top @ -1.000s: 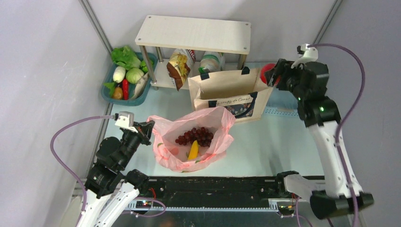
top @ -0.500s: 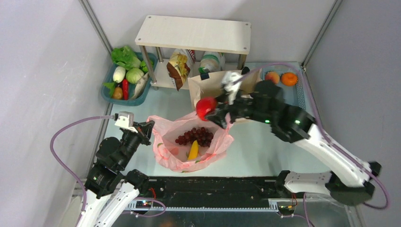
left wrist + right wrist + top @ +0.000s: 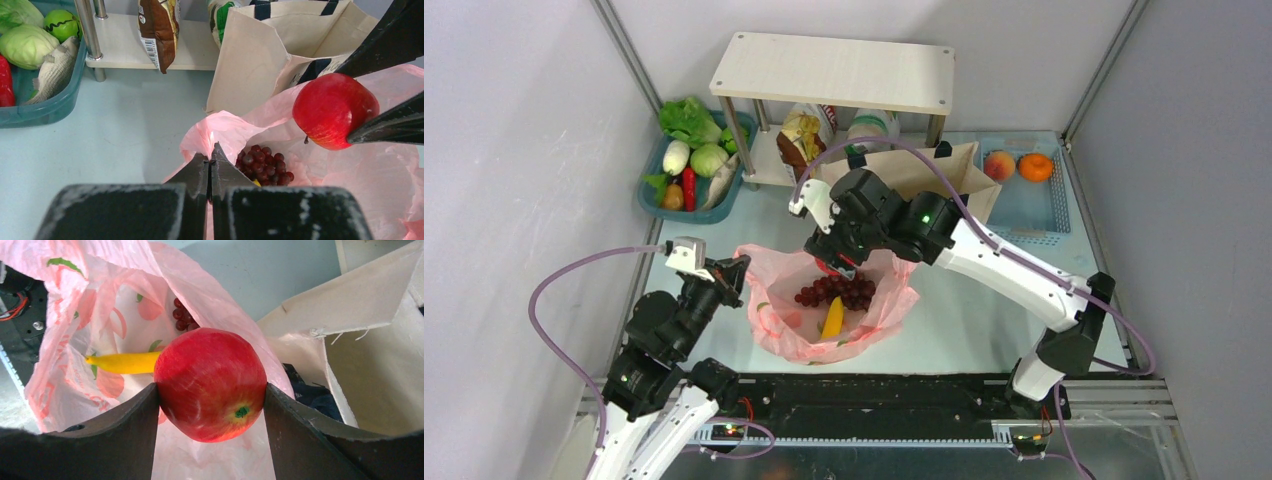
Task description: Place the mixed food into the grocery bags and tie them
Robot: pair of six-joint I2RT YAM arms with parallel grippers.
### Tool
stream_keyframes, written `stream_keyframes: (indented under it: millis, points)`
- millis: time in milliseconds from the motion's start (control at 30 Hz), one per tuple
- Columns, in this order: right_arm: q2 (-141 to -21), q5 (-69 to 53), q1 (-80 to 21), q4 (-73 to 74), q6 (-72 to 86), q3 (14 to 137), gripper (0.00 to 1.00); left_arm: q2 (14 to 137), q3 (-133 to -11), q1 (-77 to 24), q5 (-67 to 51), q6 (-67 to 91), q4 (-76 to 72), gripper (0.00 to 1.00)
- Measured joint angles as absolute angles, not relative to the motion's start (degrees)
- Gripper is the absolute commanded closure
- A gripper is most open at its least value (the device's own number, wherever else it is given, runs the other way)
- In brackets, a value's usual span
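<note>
Left gripper (image 3: 211, 152): on the left, at 9 o'clock of the table. Its fingers are pressed together on the rim of the pink plastic bag (image 3: 771, 325), at the bag's 9 o'clock side.
Pink plastic bag: on the table (image 3: 964, 310) close to the front edge, with its mouth open upward and peach prints on its wall.
Inside the bag: a dark red grape bunch (image 3: 839, 290) lies in the middle, with a yellow banana (image 3: 832, 318) just beside it at 6 o'clock.
Red apple (image 3: 210, 382): over the bag's mouth near its 12 o'clock rim, held clear of the grapes and not lying in the bag.
Right gripper (image 3: 211, 390): the fingers stand wide and pinch the red apple from both sides. Its arm stretches across from 4 o'clock.
Canvas tote (image 3: 250, 60): beige with navy handles, upright and open at the top, just behind the pink plastic bag at 12 to 1 o'clock.
Crisp packet (image 3: 157, 30): brown and yellow, on the lower board of the shelf (image 3: 834, 70), at 11 o'clock of the tote.
Shelf: a pale wooden top on metal posts, far back at 12 o'clock.
Teal basket (image 3: 649, 192): far left at 10 o'clock — it holds lettuce (image 3: 689, 120), a white radish (image 3: 676, 157), a cabbage (image 3: 709, 160), a red pepper (image 3: 689, 185) and a fish (image 3: 52, 70).
Blue basket (image 3: 1036, 212): far right at 2 o'clock — a peach (image 3: 999, 165) and an orange (image 3: 1035, 166) lie at its back end.
</note>
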State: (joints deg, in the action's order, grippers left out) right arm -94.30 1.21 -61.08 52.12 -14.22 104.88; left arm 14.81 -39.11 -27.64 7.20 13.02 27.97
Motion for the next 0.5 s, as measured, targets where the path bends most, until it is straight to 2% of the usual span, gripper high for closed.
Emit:
stream_keyframes:
  millis: [33,100,367,500]
  points:
    - [-94.1,1.0,-61.1,52.6,-14.3,104.9,0.13,14.8,-39.1,-27.6,7.2,13.0,28.0,1.00]
    - [-93.5,0.4,-61.4,52.8,-14.4,104.9,0.03,14.7,-39.1,-27.6,7.2,13.0,28.0,1.00]
    - [-89.0,1.1,-62.3,52.1,-14.6,103.6,0.01,14.6,-39.1,-27.6,7.2,13.0,28.0,1.00]
    - [-87.3,5.8,-62.4,53.0,-11.0,103.9,0.02,14.6,-39.1,-27.6,7.2,13.0,28.0,1.00]
